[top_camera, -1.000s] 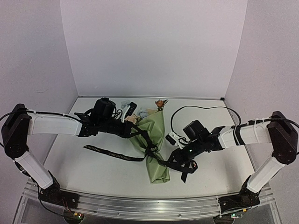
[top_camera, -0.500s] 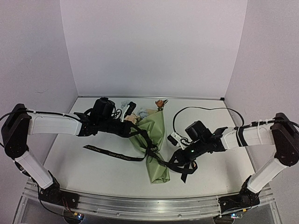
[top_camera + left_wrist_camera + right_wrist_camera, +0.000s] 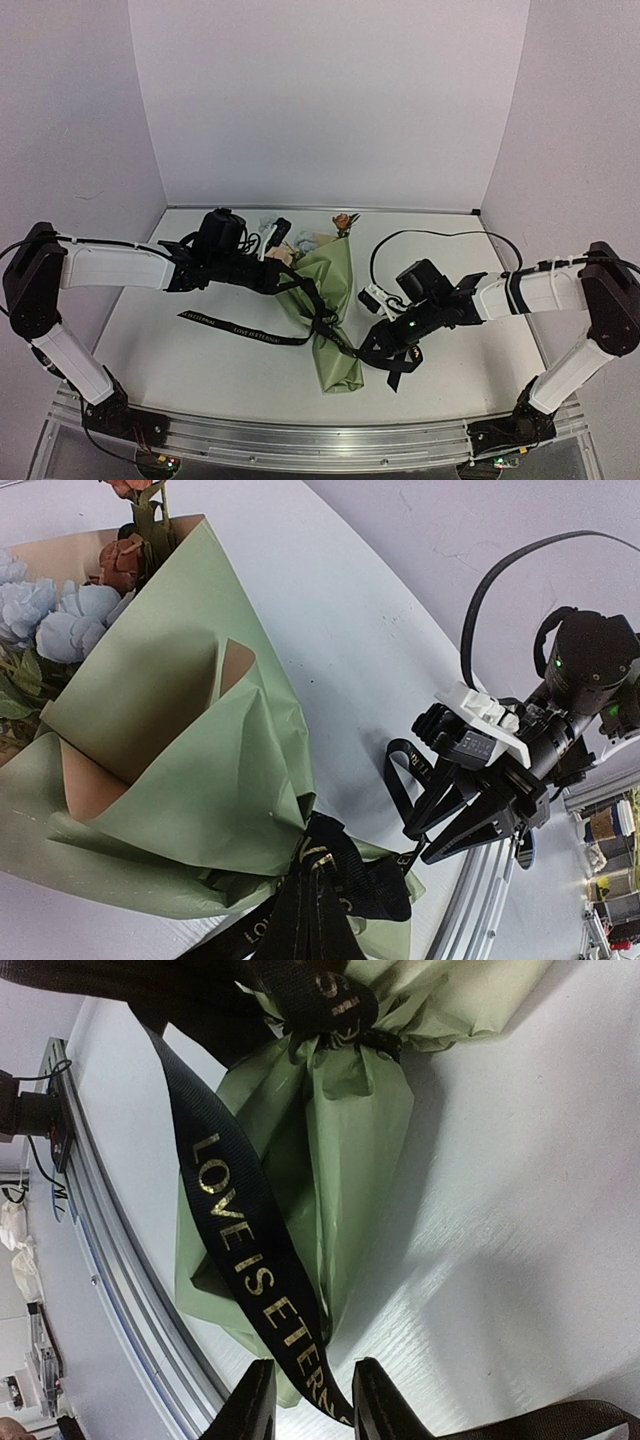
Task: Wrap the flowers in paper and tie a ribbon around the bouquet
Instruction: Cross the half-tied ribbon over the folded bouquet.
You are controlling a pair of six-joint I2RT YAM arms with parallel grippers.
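Observation:
The bouquet lies on the table, its green paper (image 3: 330,290) (image 3: 200,770) a cone narrowing toward the near edge. The flowers (image 3: 345,221) (image 3: 70,620) poke from its wide far end. The black ribbon (image 3: 240,328) (image 3: 340,880) (image 3: 240,1250) with gold lettering is knotted around the cone's neck, and one tail trails left across the table. My left gripper (image 3: 305,283) sits over the cone, shut on ribbon strands; its fingers are at the bottom of its own view. My right gripper (image 3: 368,345) (image 3: 470,825) (image 3: 313,1365) is open just right of the cone's narrow end, with a ribbon tail running loose between its fingers.
A black cable (image 3: 430,232) loops over the table behind the right arm. The aluminium rail (image 3: 300,445) (image 3: 110,1260) runs along the near edge, close under the cone's tip. White walls close in the back and both sides.
The right arm has shifted slightly away from the cone's narrow end, and the ribbon tail under it has moved a little. The left arm and the bouquet are where they were.

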